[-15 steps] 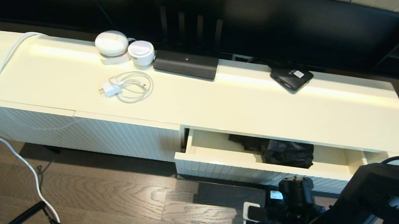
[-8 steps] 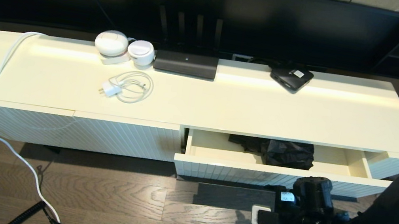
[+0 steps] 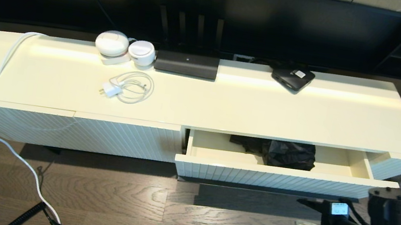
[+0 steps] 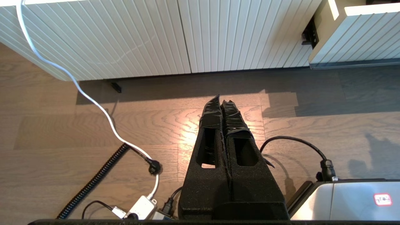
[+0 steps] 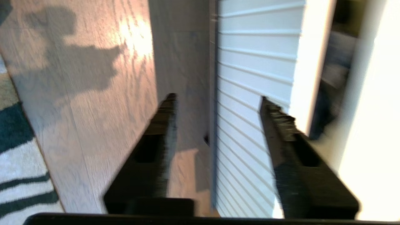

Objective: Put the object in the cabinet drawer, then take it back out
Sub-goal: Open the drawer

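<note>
Head view: the umbrella [image 3: 282, 152], soft bunched fabric judged light and yielding, is seen lying inside the open drawer [image 3: 282, 177]; its stiff handle, hidden here, is judged the firmer hold. Left wrist view: the left gripper [image 4: 221, 101] is shown closed and empty above the floor. Right wrist view: the right gripper [image 5: 217, 100] is shown spread wide, empty, beside the fluted front.
</note>
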Controlling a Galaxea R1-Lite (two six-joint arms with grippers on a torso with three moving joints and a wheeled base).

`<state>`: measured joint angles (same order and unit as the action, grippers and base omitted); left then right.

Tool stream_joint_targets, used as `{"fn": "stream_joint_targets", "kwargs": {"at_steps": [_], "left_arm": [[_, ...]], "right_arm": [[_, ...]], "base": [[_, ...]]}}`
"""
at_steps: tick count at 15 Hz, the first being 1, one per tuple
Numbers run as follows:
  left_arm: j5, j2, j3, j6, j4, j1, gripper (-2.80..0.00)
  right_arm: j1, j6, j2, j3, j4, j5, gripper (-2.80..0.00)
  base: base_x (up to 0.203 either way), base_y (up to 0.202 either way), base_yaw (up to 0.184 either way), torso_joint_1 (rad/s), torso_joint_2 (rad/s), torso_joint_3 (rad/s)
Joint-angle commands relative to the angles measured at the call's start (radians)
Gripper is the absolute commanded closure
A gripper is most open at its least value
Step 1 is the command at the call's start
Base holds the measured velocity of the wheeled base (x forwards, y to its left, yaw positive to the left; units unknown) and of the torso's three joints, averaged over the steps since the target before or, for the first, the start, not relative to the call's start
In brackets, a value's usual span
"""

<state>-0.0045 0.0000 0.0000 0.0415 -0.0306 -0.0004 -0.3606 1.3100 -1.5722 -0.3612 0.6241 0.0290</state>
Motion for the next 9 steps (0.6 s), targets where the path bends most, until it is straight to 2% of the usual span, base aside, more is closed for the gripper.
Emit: {"fn": "stream_joint_targets", "kwargs": {"at_steps": [1, 4, 6, 9], "left_arm": [[0.0, -0.002, 0.0, 0.0, 0.0, 0.0, 0.0], [0.0, -0.002, 0.0, 0.0, 0.0, 0.0, 0.0], [0.0, -0.001, 0.0, 0.0, 0.0, 0.0, 0.0], [0.0, -0.002, 0.0, 0.0, 0.0, 0.0, 0.0]], "right_arm": [[-0.001, 0.007, 0.251, 0.012, -0.11, -0.001, 0.0], [-0.001, 0.005, 0.426, -0.039, -0.386, -0.005, 0.0], [0.005, 0.005, 0.405, -0.094, -0.44, -0.007, 0.0], [0.01, 0.004, 0.266, -0.19, -0.447, -0.028, 0.0]], "base": [[0.0, 0.0, 0.0, 0.0, 0.0, 0.0], [0.0, 0.0, 0.0, 0.0, 0.0, 0.0], [0.0, 0.0, 0.0, 0.0, 0.0, 0.0], [0.0, 0.0, 0.0, 0.0, 0.0, 0.0]]}}
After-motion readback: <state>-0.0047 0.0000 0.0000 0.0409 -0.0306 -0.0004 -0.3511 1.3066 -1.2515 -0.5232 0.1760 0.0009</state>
